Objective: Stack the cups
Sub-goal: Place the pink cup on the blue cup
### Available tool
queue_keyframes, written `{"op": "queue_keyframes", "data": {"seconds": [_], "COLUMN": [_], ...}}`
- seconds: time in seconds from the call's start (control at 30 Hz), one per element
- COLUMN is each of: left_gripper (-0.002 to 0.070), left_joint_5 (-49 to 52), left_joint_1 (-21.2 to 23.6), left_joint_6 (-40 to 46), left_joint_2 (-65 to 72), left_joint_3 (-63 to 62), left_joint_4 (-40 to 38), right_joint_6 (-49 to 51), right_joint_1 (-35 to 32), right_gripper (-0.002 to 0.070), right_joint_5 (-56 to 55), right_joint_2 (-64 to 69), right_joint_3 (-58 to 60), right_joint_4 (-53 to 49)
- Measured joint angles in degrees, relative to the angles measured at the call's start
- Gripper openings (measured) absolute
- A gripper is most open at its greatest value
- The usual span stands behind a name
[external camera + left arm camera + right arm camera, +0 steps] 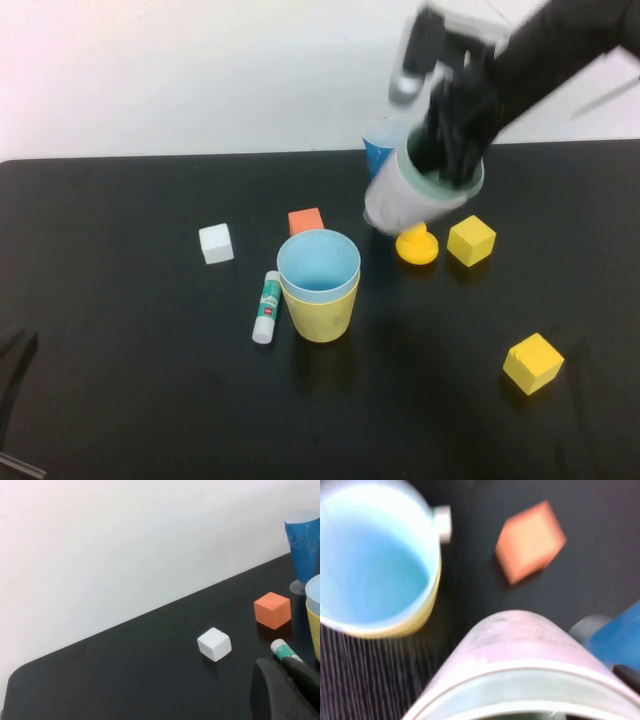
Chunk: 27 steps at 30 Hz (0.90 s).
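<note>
Carrying nested pink and green cups (415, 195), tilted, pinched at the rim by right gripper (450, 150); blue-in-yellow stack (318, 285) waiting mid-bench (120, 400); left gripper (285, 690) parked near-left, fingers unclear.

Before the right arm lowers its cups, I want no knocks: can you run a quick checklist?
1. Load held: right gripper carries the pale green cup nested in the pale pink cup, fingers inside the rim: ok.
2. Load level: pair is tilted: not ok.
3. Target ready: light blue cup sits upright in the yellow cup, mouth open: ok.
4. Alignment: load hangs behind and right of the target: not ok.
5. Neighbours: glue stick lies close beside the target: not ok.
6. Left gripper parked at the near left edge: ok.
</note>
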Motion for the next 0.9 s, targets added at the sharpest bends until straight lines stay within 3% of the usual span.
{"op": "queue_keyframes", "data": {"seconds": [0.23,0.5,0.9], "left_gripper": [0.0001,0.0001,0.0001], "left_joint_5": [-0.3,-0.3,-0.4], "left_joint_1": [0.0,0.0,0.0], "left_joint_6": [0.0,0.0,-0.3], "left_joint_2": [0.0,0.0,0.0], "left_joint_3": [0.1,0.1,0.1], "left_joint_4": [0.0,0.0,0.0], "right_joint_6": [5.5,6.2,13.4], "right_joint_1": [3.4,13.5,14.0], "right_gripper": [0.0082,0.0082,0.0079], "right_joint_5": [7.1,8.1,8.0], "right_joint_2": [-0.7,1.1,7.4], "right_joint_3": [-14.4,-14.8,-14.8], "right_joint_4": [0.2,-7.3,-10.1]}}
